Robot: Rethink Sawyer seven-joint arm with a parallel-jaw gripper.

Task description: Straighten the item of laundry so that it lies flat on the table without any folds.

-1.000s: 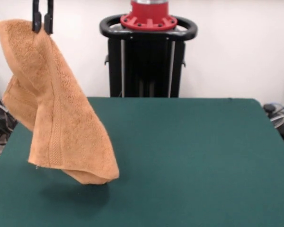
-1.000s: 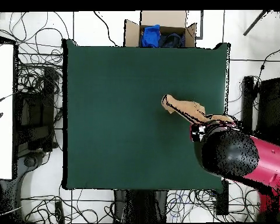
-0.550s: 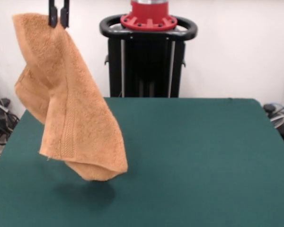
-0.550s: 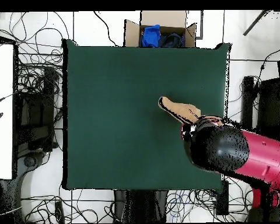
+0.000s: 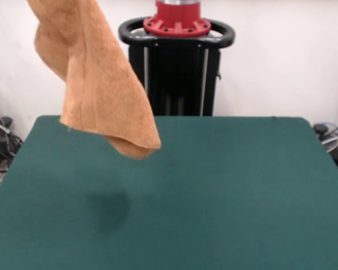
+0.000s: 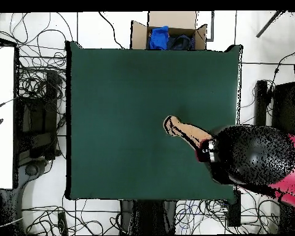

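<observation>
Towel (image 5: 96, 84) hangs bunched and clear above the green bench (image 5: 225, 191), its top out of frame; whether the jaws grip it, I cannot tell. Lifting step; next calls for lowering and draping it flat.

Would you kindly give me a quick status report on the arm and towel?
Gripper out of sight in the front view. Towel hanging clear above the table, still folded, not laid flat. Nothing else on the table.
</observation>
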